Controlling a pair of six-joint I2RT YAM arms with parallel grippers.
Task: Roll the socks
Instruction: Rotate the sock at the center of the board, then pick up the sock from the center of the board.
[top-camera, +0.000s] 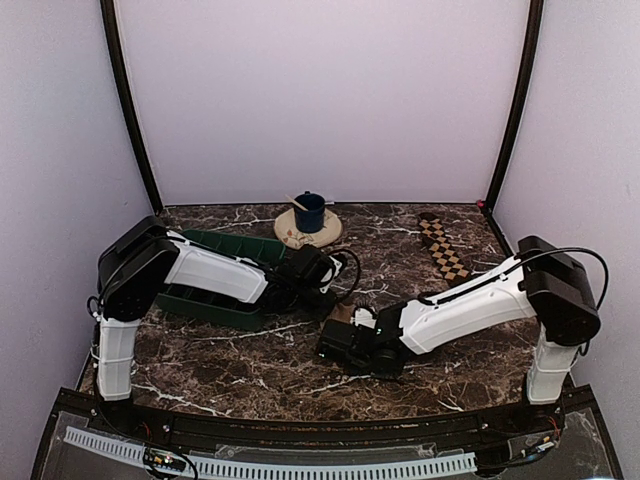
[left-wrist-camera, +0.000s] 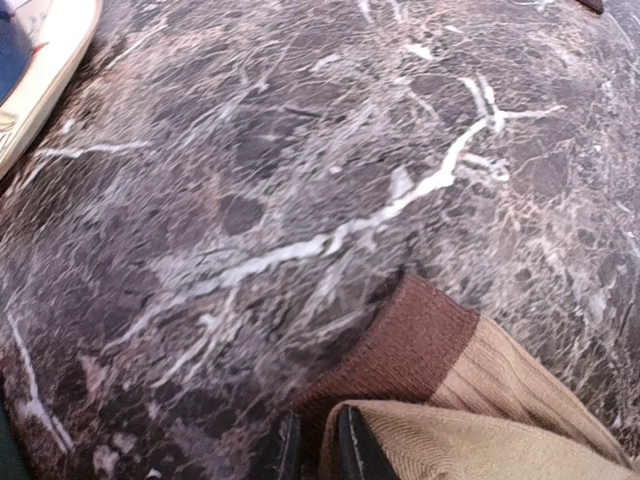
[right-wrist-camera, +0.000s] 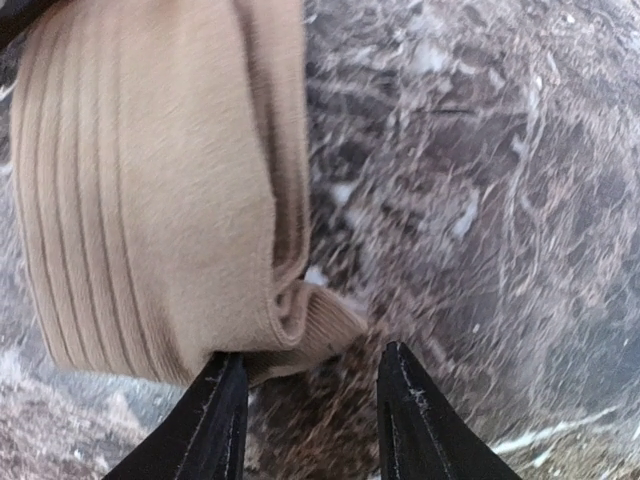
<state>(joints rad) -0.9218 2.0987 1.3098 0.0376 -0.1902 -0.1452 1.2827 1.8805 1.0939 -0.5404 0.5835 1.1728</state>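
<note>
Veined marble tabletop (top-camera: 250, 360) bears ribbed tan sock (right-wrist-camera: 150, 180), seemingly folded

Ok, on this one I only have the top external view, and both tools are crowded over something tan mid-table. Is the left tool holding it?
Observer: It looks so. In the left wrist view the left tool has its jaws nearly together on the tan sock, right by its dark brown cuff.
Operator: And the right tool?
Observer: The right tool stands open. The sock's folded end lies against one finger, not clamped.
Operator: Is the sock rolled yet?
Observer: Only doubled over. The right wrist view shows a loose fold, no tight bundle.
</note>
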